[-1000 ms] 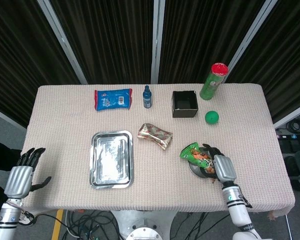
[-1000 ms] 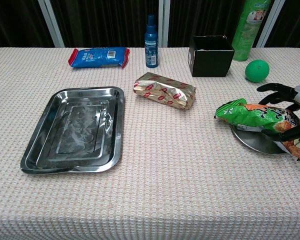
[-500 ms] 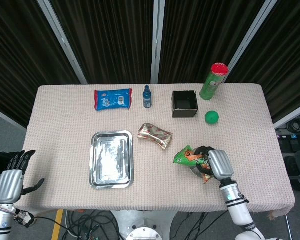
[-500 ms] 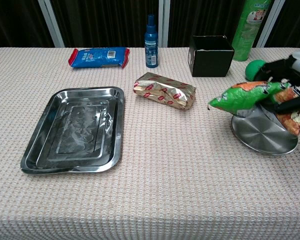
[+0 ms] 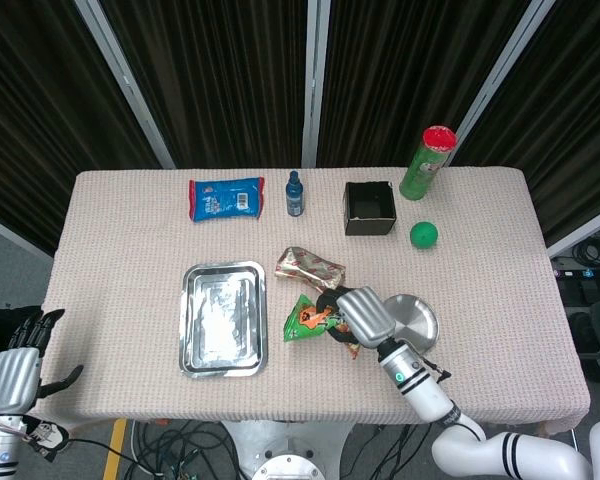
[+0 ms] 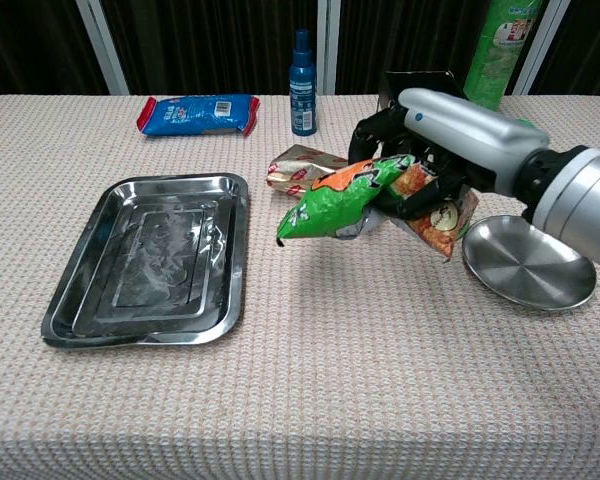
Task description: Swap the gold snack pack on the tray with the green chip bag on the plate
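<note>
The tabletop (image 5: 130, 230) wears a beige waffle-weave cloth. Along its far edge lie a blue snack packet (image 5: 226, 199), a small blue bottle (image 5: 294, 194), an open black box (image 5: 369, 207), a tall green can with a red lid (image 5: 427, 163) and a green ball (image 5: 423, 235). Nearer the front sit a steel tray (image 5: 224, 318), the gold snack pack (image 5: 310, 266) just beside it, and a round steel plate (image 6: 528, 264) further right.

The chip bag (image 6: 345, 200) is showing green with orange; the snack pack (image 5: 310, 266) is gleaming gold (red marks), and the tray (image 5: 223, 320) is shining silver.
</note>
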